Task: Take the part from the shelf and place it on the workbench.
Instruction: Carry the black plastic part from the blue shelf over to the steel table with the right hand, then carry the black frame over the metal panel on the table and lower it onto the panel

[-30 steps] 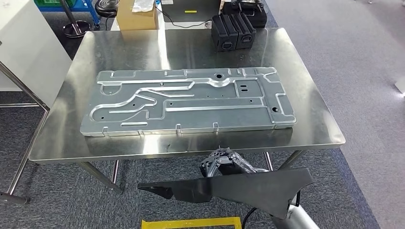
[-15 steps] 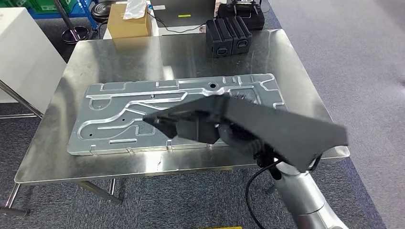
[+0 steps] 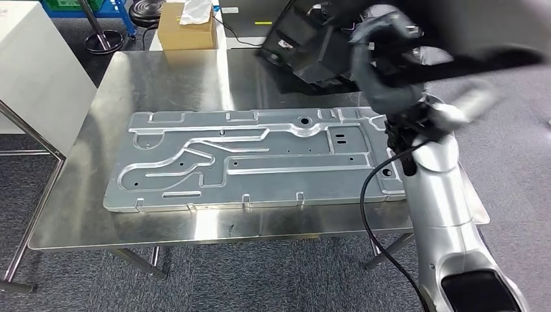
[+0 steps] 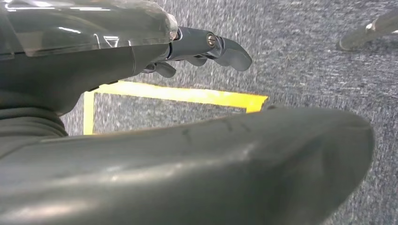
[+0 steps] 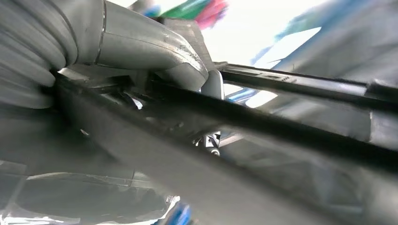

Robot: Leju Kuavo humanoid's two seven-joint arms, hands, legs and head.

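Note:
The part point(image 3: 455, 36) is a long flat black piece, blurred, held high over the back right of the steel workbench point(image 3: 162, 78). My right hand point(image 3: 383, 71) grips it from below, with the silver arm rising from the lower right. In the right wrist view the thumb point(image 5: 141, 42) presses on the black part point(image 5: 281, 136). My left hand point(image 4: 94, 61) hangs over the carpet, its fingers point(image 4: 216, 47) spread and holding nothing.
A large stamped metal panel point(image 3: 247, 156) lies across most of the workbench. Behind the bench are a cardboard box point(image 3: 185, 29) and, left of it, a white cabinet point(image 3: 32, 71). Yellow floor tape point(image 4: 187, 93) lies under my left hand.
My right arm has swung the black part up from below the bench's front edge, over the panel, to high above the back right. The head view shifted a little.

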